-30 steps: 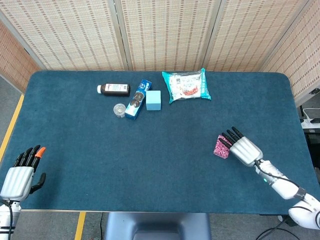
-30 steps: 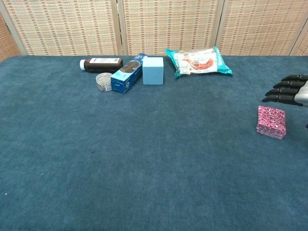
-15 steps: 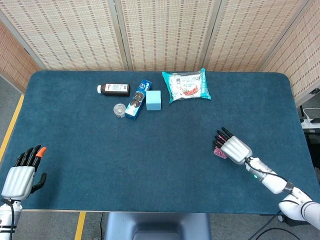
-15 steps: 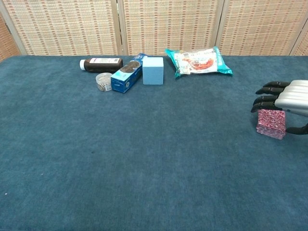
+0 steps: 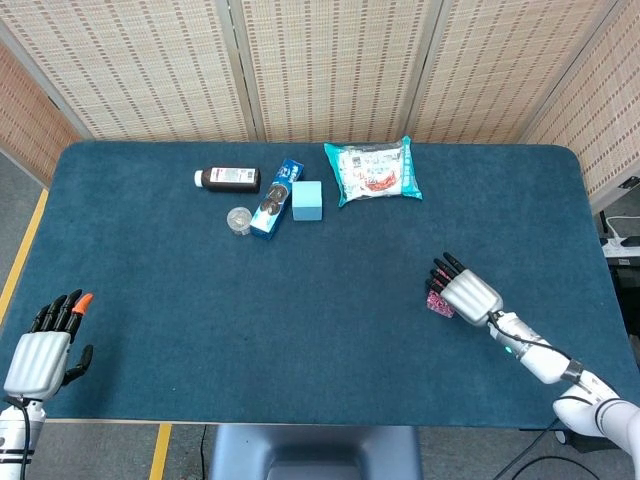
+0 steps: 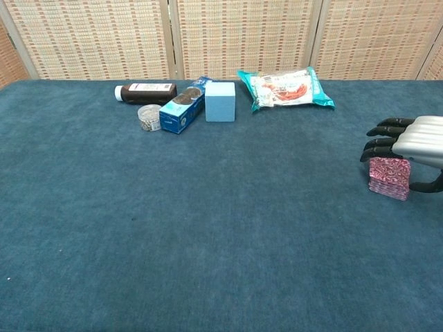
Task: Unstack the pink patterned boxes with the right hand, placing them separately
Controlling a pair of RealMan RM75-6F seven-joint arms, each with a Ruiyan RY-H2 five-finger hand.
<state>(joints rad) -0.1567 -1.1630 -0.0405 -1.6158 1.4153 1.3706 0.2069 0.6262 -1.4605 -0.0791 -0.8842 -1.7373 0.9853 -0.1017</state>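
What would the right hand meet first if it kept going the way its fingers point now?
Probably nothing soon. The right hand sits over the pink patterned boxes, fingers pointing across the table above them. Beyond lies bare cloth; the far objects look off that line, though depth is unclear.

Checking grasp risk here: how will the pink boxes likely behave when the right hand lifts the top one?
The pink boxes look small, flat-sided and stiff, so probably light and not apt to roll. Stacked loosely, the lower ones may slide or come along. The right hand is over them, much bigger, so the grasp is likely fiddly.
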